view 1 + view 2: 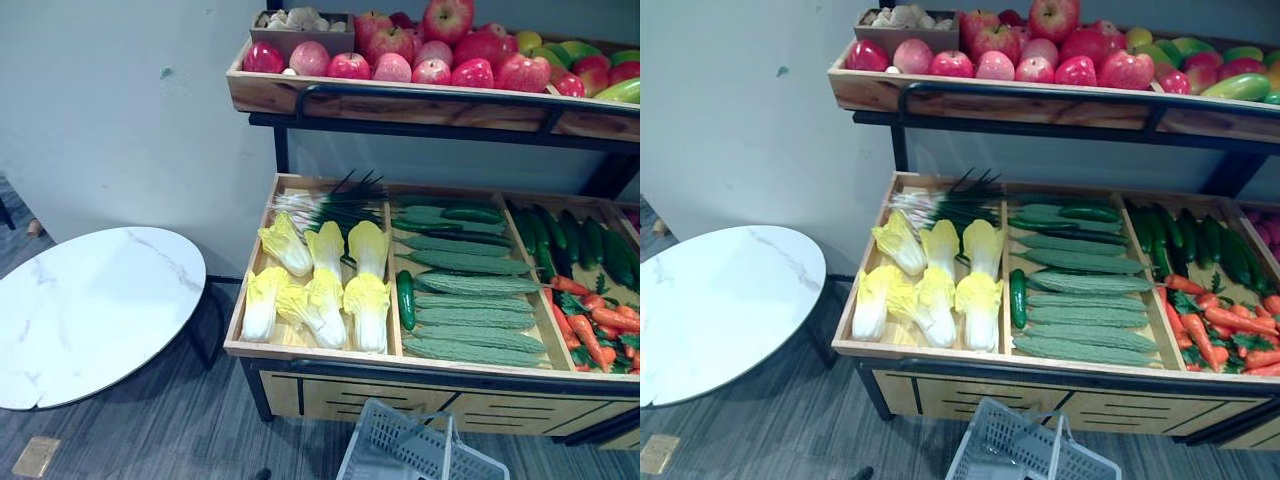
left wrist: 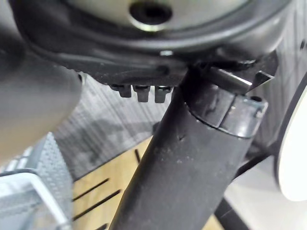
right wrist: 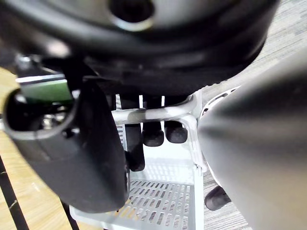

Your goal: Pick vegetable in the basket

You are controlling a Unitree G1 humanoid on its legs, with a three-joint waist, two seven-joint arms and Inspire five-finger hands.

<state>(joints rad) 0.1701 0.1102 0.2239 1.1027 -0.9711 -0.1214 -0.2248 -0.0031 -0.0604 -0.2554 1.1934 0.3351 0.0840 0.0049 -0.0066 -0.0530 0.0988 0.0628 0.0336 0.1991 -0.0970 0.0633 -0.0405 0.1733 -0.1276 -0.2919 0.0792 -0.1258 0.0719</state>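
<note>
A pale plastic basket (image 1: 400, 442) hangs low in front of the wooden vegetable stand (image 1: 300, 352). In the right wrist view my right hand (image 3: 158, 62) has its fingers (image 3: 153, 132) curled round the basket's white handle (image 3: 158, 114), with the slatted basket (image 3: 163, 201) below and nothing visible inside it. The lower tray holds yellow-green cabbages (image 1: 325, 285), scallions (image 1: 330, 205), bumpy green gourds (image 1: 475, 310), a dark cucumber (image 1: 405, 300) and carrots (image 1: 595, 325). My left hand (image 2: 144, 48) hangs beside the basket (image 2: 29, 187), thumb straight, holding nothing.
The upper shelf carries red apples (image 1: 430, 55) and a box of garlic (image 1: 300, 22). A round white marble table (image 1: 90, 310) stands to the left of the stand, low and close to its corner. More dark cucumbers (image 1: 575, 240) lie at the tray's right.
</note>
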